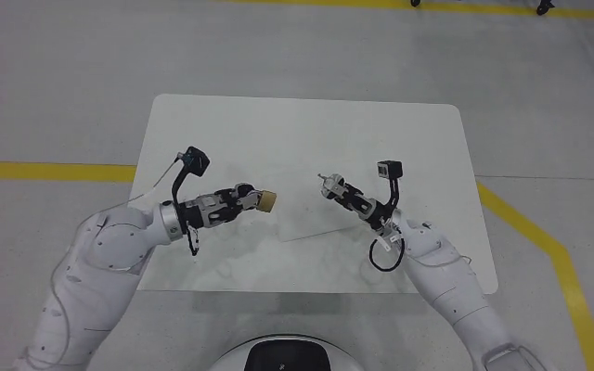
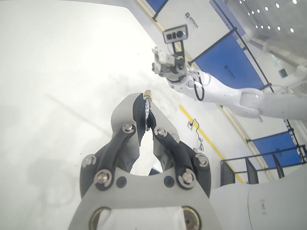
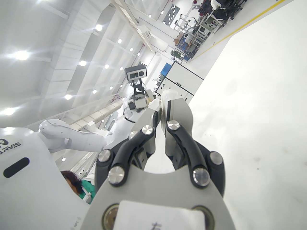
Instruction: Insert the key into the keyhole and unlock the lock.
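Left jaws grip the lock (image 1: 267,200) by its shackle (image 2: 146,112), body beyond their tips; right jaws pinch the key (image 1: 323,178). The lock could swivel, misaligning the keyhole

Lock (image 2: 148,94): brass body in view beyond the fingers (image 2: 122,113) of the left hand (image 2: 145,101); only the shackle end is held between them. From above, its keyhole is too small to tell.

Key (image 1: 323,177): a tiny metal sliver at the tip of the right hand (image 3: 161,104), shape unreadable; in the right wrist view the closed fingers cover it.

Worktop (image 2: 60,60): cut off by the picture's edge only in the wrist views.
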